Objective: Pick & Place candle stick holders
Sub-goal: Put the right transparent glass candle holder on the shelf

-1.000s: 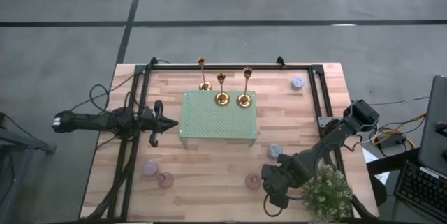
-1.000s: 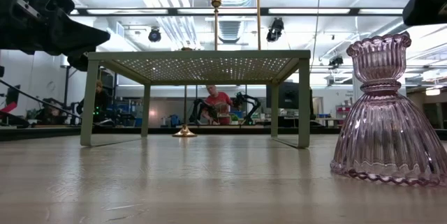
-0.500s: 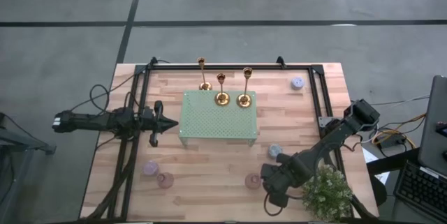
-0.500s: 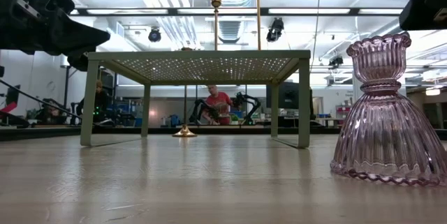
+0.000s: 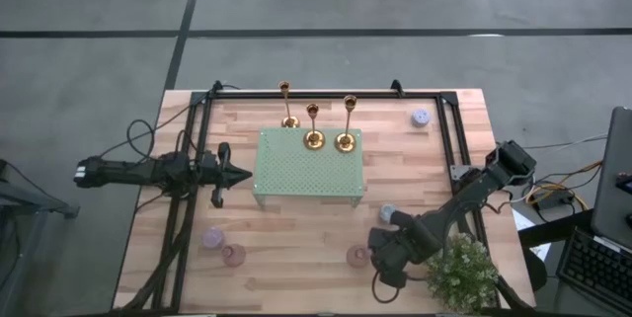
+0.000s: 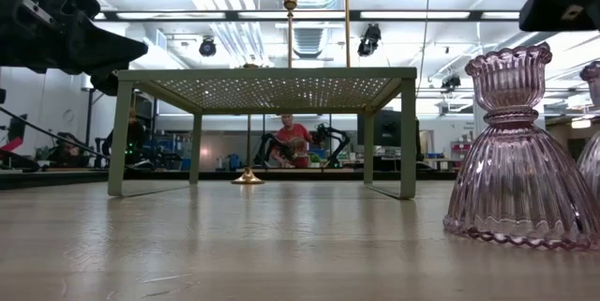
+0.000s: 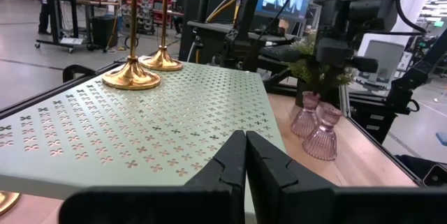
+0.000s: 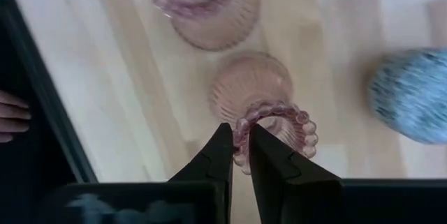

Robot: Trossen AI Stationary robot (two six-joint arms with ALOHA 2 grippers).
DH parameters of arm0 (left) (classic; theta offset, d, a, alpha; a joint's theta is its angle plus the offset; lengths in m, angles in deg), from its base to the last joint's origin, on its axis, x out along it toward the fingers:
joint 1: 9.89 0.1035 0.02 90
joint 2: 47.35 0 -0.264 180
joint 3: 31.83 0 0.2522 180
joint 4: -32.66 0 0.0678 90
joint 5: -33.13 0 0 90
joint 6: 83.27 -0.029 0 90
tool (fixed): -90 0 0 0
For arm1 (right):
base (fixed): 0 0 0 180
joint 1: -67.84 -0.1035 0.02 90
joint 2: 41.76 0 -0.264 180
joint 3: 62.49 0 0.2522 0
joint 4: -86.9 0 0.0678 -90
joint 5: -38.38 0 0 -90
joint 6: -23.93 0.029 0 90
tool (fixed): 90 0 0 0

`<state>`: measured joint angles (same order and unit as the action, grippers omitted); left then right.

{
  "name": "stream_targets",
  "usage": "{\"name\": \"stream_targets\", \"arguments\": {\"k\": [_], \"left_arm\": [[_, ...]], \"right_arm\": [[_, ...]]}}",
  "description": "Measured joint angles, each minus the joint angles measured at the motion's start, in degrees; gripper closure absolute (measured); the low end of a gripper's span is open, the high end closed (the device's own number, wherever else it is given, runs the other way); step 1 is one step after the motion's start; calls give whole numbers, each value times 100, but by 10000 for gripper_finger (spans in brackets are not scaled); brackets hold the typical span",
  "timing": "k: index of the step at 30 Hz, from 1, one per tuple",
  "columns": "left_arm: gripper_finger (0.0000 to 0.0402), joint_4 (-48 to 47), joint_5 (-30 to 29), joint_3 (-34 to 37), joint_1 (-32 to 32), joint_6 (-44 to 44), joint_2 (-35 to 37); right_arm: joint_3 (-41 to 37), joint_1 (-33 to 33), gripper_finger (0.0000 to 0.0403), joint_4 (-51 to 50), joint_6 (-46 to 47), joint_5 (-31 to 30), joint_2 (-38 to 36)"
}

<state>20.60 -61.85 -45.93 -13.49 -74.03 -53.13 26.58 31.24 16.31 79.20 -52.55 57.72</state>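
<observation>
Three gold candle stick holders stand toward the worktop's far edge: two on the far rim of the green perforated stand, the third on the wood just behind the stand's far left corner. Neither arm is on them. Right tool works near the front right corner, fingers nearly pressed together, pinching the scalloped rim of a pink glass holder; whether it is lifted or standing I cannot tell. Left tool hangs beside the stand's left side, fingers pressed together, holding nothing. Judgement: the step in hand is the handling of a pink piece, not the brass ones; next move calls for carrying it clear of the potted plant close by, without the thin rim slipping. The right wrist view alone shows the grip on the rim, plus a second pink piece and a blue one on the wood. The left wrist view shows two brass bases on the stand. The low view shows one brass base under the stand, and a person seated well behind.
</observation>
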Motion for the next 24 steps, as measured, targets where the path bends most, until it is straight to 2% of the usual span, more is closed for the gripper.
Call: {"name": "stream_targets", "arguments": {"k": [7, 14, 24], "left_arm": [[388, 0, 0, 0, 2, 2, 0], [388, 0, -1, 0, 2, 1, 1], [388, 0, -2, 0, 2, 2, 1]], "right_arm": [[632, 195, 383, -1222, -323, -184, -22], [1769, 691, 383, -2458, -1178, -627, -35], [3442, 1728, 382, -2765, -3275, -1290, 10]]}}
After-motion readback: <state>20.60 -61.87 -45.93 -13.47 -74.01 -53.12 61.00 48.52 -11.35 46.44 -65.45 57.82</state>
